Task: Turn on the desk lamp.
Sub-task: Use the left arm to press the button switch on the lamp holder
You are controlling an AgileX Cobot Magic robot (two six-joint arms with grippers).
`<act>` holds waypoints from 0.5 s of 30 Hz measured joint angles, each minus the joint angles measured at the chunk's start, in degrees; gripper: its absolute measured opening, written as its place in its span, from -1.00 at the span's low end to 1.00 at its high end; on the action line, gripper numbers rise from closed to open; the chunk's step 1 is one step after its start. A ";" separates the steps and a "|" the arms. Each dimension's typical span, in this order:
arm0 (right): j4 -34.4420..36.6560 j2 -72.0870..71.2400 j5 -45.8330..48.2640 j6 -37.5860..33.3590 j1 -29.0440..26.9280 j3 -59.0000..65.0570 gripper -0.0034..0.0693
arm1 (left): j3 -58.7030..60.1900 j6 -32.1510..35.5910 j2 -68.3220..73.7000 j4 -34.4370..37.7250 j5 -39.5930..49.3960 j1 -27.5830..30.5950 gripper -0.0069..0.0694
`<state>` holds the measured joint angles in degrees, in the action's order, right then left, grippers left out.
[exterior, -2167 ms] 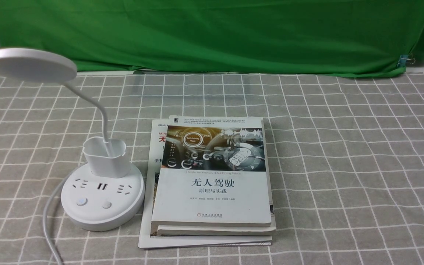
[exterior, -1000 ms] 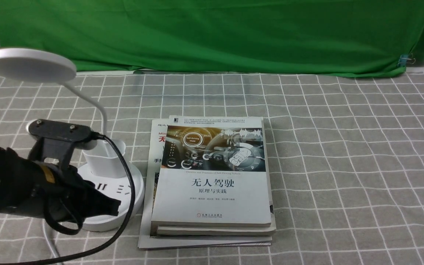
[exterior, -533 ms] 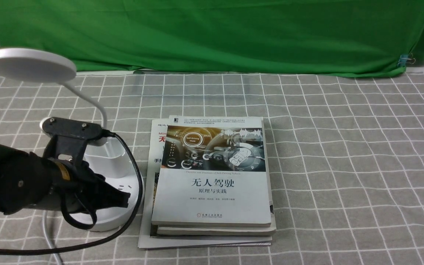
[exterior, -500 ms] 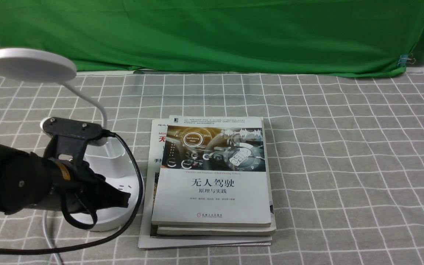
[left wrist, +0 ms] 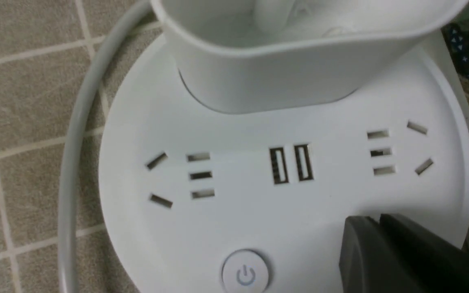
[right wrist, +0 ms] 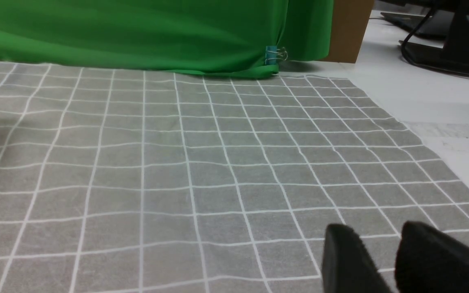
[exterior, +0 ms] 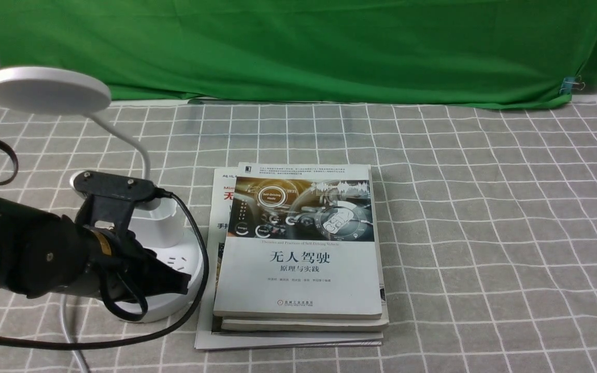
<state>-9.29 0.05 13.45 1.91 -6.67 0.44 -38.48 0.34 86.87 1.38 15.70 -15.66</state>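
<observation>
White plastic lamp (exterior: 44, 92), one, has its base under the clenched left gripper (left wrist: 375, 217); only the left wrist view shows its power button (left wrist: 245, 273). Right of the lamp, only the right wrist view catches the right gripper (right wrist: 375, 240), fingers parted.

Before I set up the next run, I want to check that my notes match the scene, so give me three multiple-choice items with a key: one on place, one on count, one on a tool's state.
1. Where is the stack of books?
A) left of the desk lamp
B) right of the desk lamp
C) on the lamp's base

2. How many USB ports show on the base?
A) two
B) four
C) five

3. How are the left tool's fingertips?
A) spread wide
B) around the lamp's neck
C) together

1: B, the stack of books lies right of the desk lamp.
2: A, two USB ports sit side by side.
3: C, the left tool's fingertips meet over the base.
</observation>
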 joint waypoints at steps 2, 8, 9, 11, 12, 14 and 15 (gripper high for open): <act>0.00 0.00 0.00 0.00 0.00 0.00 -0.23 | 0.00 0.06 0.00 0.00 0.00 0.00 -0.78; 0.00 0.00 0.00 0.00 0.00 0.00 -0.23 | 0.05 0.06 -2.07 0.00 1.75 0.00 -0.77; 0.00 0.00 0.00 0.00 0.00 0.00 -0.23 | 0.05 0.06 -3.32 0.00 2.71 0.00 -0.77; 0.00 0.00 0.00 0.00 0.00 0.00 -0.23 | 0.10 0.06 -5.75 0.00 4.27 0.00 -0.77; 0.00 0.00 0.00 0.00 0.00 0.00 -0.23 | 0.10 0.06 -6.97 0.00 4.99 0.00 -0.77; 0.00 0.00 0.00 0.00 0.00 0.00 -0.23 | 1.21 0.06 -12.79 0.80 6.88 0.00 -0.77; 0.00 0.00 0.00 0.00 0.00 0.00 -0.23 | 2.75 0.06 -16.14 2.09 7.81 0.00 -0.77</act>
<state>-9.29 0.05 13.45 1.91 -6.67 0.44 -35.73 0.39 70.73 3.48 23.51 -15.66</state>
